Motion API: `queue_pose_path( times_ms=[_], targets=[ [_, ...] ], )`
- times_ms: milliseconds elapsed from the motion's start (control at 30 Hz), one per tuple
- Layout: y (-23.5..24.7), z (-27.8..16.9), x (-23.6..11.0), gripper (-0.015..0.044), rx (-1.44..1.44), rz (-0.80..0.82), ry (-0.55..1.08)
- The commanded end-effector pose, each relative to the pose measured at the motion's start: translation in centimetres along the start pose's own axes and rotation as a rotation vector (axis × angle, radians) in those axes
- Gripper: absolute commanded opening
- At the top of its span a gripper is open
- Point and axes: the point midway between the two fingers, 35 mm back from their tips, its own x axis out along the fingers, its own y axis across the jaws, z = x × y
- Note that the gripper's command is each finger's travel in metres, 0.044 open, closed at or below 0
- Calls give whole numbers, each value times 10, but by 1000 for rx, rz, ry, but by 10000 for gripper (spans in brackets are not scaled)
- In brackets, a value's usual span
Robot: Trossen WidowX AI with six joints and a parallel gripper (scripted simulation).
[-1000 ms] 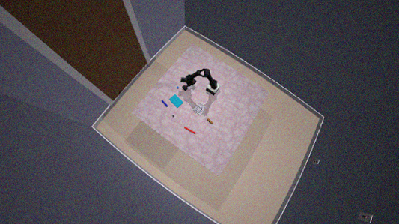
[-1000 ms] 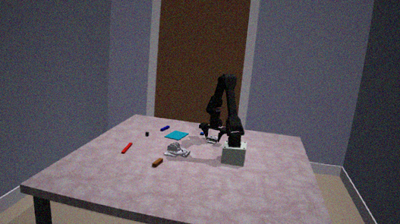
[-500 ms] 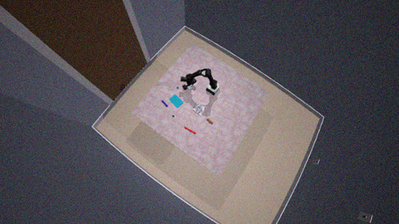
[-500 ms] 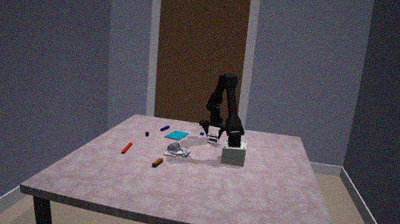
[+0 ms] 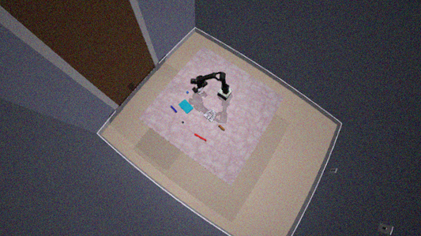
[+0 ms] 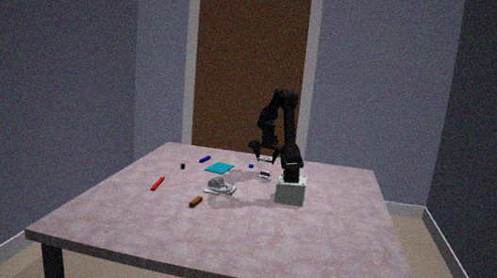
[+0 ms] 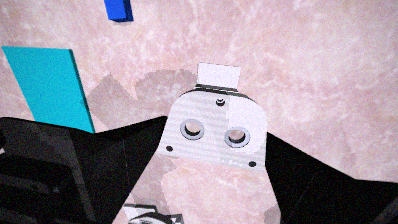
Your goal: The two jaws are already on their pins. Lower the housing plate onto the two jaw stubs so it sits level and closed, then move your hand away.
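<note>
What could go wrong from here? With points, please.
The gripper (image 5: 197,90) (image 6: 265,158) (image 7: 215,134) pinches the housing plate (image 6: 265,159) (image 7: 214,117) only by its sides, so it might tilt or slip in the air. The white assembly (image 5: 210,115) (image 6: 218,187) (image 7: 145,219) shows only partly at the wrist view's bottom edge, so alignment could be off.

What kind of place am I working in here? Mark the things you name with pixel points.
Probably a small room set up as a workspace: a brown door (image 5: 86,24) (image 6: 248,63), bluish walls (image 5: 167,6) (image 6: 379,79), and a table (image 5: 248,138) (image 6: 236,237) carrying the arm.
</note>
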Motion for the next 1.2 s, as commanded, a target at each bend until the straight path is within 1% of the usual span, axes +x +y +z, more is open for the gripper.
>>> queue_pose_path(
  times_ms=[0, 267, 1167],
  targets=[
    [1, 1, -6, 351, -6, 2, -5],
    [12, -13, -5, 351, -100, 1, -3],
    [55, -93, -3, 351, -568, -3, 6]
  ],
)
